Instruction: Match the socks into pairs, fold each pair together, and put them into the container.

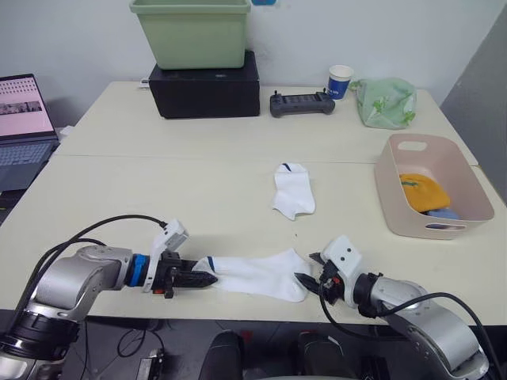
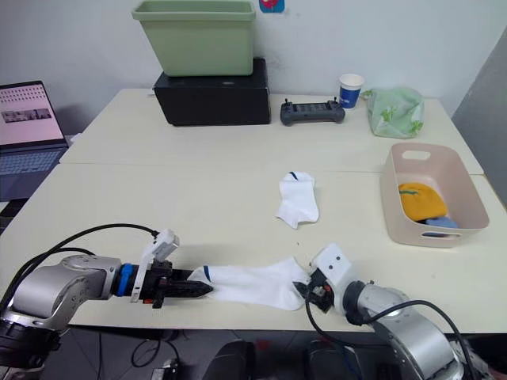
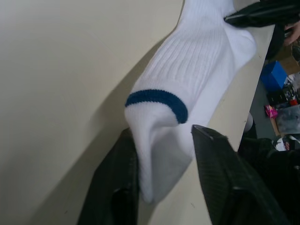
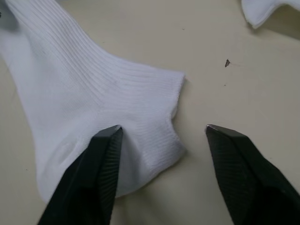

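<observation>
A white sock (image 1: 257, 275) with a blue cuff band lies stretched along the table's front edge. My left gripper (image 1: 204, 278) is closing on its cuff end (image 3: 154, 98). My right gripper (image 1: 306, 267) is open at the sock's other end, one fingertip (image 4: 110, 140) resting on the fabric and the other over bare table. A second white sock (image 1: 291, 190) lies alone in the middle of the table. The pink container (image 1: 388, 186) stands at the right, with a mustard-orange sock (image 1: 424, 190) and a light blue sock (image 1: 444, 212) inside.
At the back stand a green bin (image 1: 194, 32) on a black box (image 1: 206, 91), a black controller (image 1: 301, 103), a paper cup (image 1: 340, 81) and a pale green cloth bag (image 1: 385, 101). A laptop (image 1: 24, 119) sits far left.
</observation>
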`<state>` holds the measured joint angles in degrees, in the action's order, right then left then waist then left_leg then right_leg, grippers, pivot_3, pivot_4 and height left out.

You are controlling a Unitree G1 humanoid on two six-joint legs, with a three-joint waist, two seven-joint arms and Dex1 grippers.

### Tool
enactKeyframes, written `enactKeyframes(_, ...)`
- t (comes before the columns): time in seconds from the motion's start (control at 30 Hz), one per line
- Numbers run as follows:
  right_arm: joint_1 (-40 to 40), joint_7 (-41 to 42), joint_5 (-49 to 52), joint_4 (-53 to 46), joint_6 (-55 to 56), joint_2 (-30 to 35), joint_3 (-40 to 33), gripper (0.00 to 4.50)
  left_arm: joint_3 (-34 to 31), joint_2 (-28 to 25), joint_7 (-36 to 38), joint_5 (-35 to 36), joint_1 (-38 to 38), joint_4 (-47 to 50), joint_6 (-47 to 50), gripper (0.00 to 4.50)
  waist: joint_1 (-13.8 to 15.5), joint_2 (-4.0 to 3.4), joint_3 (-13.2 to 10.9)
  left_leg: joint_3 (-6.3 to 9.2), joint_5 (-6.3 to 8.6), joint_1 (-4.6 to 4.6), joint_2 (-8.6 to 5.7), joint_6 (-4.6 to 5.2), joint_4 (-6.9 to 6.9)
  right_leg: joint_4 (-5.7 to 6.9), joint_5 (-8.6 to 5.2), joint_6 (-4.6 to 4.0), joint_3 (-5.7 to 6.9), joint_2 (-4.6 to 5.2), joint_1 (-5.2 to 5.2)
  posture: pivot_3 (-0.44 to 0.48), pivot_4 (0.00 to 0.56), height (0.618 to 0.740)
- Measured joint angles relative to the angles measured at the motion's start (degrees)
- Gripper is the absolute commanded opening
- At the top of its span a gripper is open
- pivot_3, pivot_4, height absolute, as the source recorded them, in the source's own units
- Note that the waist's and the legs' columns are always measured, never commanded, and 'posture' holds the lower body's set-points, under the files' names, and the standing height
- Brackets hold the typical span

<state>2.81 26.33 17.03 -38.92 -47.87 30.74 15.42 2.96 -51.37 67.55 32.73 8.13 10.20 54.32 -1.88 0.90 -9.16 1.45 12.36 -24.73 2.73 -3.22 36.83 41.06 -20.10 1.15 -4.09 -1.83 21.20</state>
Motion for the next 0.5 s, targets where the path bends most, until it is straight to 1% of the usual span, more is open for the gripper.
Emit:
enactKeyframes(0.07, 0.1, 0.7, 0.1, -0.5, 0.0, 0.1, 0.4, 1.14, 0.1, -0.1, 0.0, 0.3, -1.3, 0.6, 0.2, 0.12, 0.0, 0.00, 0.0, 0.01, 0.00, 0.00, 0.01, 0.00, -0.01, 0.00, 0.00, 0.00, 0.01, 0.00, 0.01, 0.000, 0.150, 0.735)
enactKeyframes(0.1, 0.1, 0.8, 0.0, -0.7, 0.0, 0.1, 0.4, 0.80, 0.1, -0.1, 0.0, 0.4, -1.6, 0.7, 0.3, 0.00, 0.0, 0.00, 0.0, 0.02, 0.00, 0.00, 0.01, 0.00, -0.01, 0.01, 0.00, 0.00, 0.01, 0.00, 0.01, 0.000, 0.150, 0.735)
enactKeyframes(0.17, -0.1, 0.7, 0.1, -0.8, 0.3, -0.6, 0.0, 0.10, 0.0, -0.1, -0.1, 1.1, -1.8, 0.7, 0.6, 0.00, 0.0, 0.02, 0.0, 0.02, 0.00, 0.00, 0.01, 0.00, -0.01, 0.01, 0.00, 0.00, 0.04, 0.00, 0.01, 0.000, 0.150, 0.735)
enactKeyframes(0.23, -0.9, 0.7, 0.5, -0.8, 0.4, -1.5, -1.1, 0.04, -0.5, 0.2, -0.6, 2.0, -1.1, 0.2, 1.4, 0.00, 0.0, 0.04, 0.0, 0.03, 0.00, 0.00, 0.01, 0.00, 0.00, 0.02, -0.01, 0.01, 0.03, -0.01, 0.02, 0.000, 0.150, 0.735)
enactKeyframes(0.3, -2.4, 0.8, 2.2, -1.1, 0.0, -2.4, -3.2, 0.04, -2.5, 1.0, -0.7, 4.5, 1.9, -1.0, 3.3, 0.00, 0.0, 0.18, -0.1, 0.01, 0.00, -0.03, 0.00, 0.00, 0.02, 0.04, 0.00, 0.01, 0.11, -0.03, 0.02, 0.000, 0.150, 0.735)
enactKeyframes(0.4, -4.4, 1.1, 5.3, -2.6, -1.8, -3.1, -6.1, 0.04, -5.7, 0.7, -0.6, 8.0, 7.8, -2.0, 6.8, 0.00, 0.0, 0.29, -0.2, 0.02, 0.00, -0.04, 0.00, 0.00, 0.01, 0.01, 0.00, 0.01, 0.11, -0.03, 0.00, 0.000, 0.150, 0.735)
enactKeyframes(0.5, -5.2, 1.0, 8.1, -2.7, -4.9, -3.6, -7.6, 0.04, -5.5, 0.4, -0.5, 8.5, 9.4, -3.4, 7.7, 0.00, 0.0, 0.29, -0.2, 0.02, 0.00, -0.05, -0.01, 0.00, -0.02, -0.03, 0.07, -0.12, 0.04, -0.02, 0.04, 0.000, 0.150, 0.735)
